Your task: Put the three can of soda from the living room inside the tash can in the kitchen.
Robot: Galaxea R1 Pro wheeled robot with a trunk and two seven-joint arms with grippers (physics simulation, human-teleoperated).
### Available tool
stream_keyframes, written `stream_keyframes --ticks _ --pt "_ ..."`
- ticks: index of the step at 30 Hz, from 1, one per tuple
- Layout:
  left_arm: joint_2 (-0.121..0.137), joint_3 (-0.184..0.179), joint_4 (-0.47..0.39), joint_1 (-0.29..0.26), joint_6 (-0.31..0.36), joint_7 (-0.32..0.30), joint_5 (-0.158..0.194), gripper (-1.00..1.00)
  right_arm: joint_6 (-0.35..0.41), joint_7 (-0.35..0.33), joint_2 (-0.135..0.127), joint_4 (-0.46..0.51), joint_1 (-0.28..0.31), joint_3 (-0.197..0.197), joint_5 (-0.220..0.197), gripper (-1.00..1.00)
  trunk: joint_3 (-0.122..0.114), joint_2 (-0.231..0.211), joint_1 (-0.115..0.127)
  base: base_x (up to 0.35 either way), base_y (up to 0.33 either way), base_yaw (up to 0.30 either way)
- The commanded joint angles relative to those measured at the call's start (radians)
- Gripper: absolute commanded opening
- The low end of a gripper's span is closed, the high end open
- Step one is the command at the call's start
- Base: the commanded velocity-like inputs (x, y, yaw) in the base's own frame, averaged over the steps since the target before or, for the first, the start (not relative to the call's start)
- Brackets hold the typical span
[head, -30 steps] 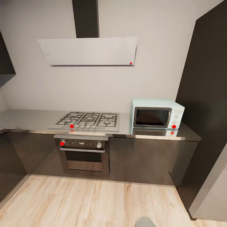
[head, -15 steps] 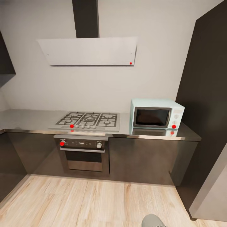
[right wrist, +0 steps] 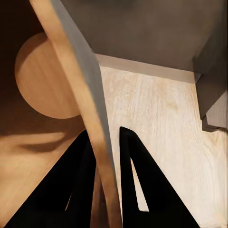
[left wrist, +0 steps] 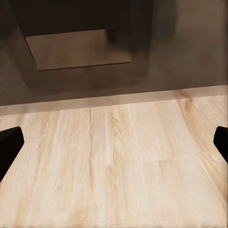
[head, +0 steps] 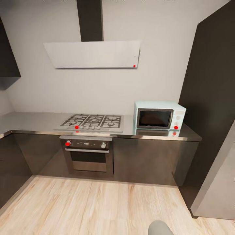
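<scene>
I am facing the kitchen wall, with light wood floor [head: 98, 209] running up to the base units. The tall dark cabinet [head: 212, 98] closes off the right end of the counter [head: 32, 122], and the grey side of the fridge [head: 218, 189] stands in front of it. Over the counter's middle hangs the pale hood [head: 94, 54]. Below it the oven [head: 88, 155] is set into the counter's front, with the gas hob [head: 93, 121] right above. The pale blue microwave [head: 159, 117] sits at the counter's right end, against the back wall.

The trash can [right wrist: 90, 95] is in my right gripper [right wrist: 105, 135]. One finger is inside the wall and the other outside, pinched narrow on the rim, which I judge is the only hold this wide bin offers. The wall crosses my wrist view at a slant. I read that as the bin hanging tilted from this one-sided grip. The part of its tan bottom I can see is bare.

My left gripper [left wrist: 114, 142] is spread wide and holds nothing. It points down at the floor near the cabinet base, probably kept free for the soda cans.
</scene>
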State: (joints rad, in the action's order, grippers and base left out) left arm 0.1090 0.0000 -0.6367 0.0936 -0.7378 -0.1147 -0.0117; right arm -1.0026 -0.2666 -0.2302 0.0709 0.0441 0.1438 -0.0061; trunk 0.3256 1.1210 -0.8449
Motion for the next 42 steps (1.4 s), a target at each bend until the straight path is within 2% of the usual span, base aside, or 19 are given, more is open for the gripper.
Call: stream_keyframes --ticks 1,8,20,42 --pt "0.000 0.000 0.000 0.000 0.000 0.000 0.000 1.00 -0.001 -0.006 0.000 0.002 0.000 0.005 0.001 -1.00 0.000 0.000 0.000 -0.254 -0.037 0.000" --pt "0.000 0.000 0.000 0.000 0.000 0.001 0.000 1.00 -0.001 -0.006 0.000 0.001 0.000 0.005 0.001 -1.00 0.000 0.000 0.000 -0.147 -0.022 0.000" --pt "0.000 0.002 0.000 0.000 0.000 0.003 0.002 1.00 0.002 -0.006 0.003 0.001 0.000 0.006 0.001 -1.00 0.000 0.000 0.000 -0.013 -0.002 0.000" --pt "-0.002 0.003 0.000 0.000 0.011 0.003 -0.001 1.00 0.002 -0.006 0.005 0.001 0.000 0.007 0.002 -1.00 -0.069 -0.154 0.084 0.000 0.000 0.000"
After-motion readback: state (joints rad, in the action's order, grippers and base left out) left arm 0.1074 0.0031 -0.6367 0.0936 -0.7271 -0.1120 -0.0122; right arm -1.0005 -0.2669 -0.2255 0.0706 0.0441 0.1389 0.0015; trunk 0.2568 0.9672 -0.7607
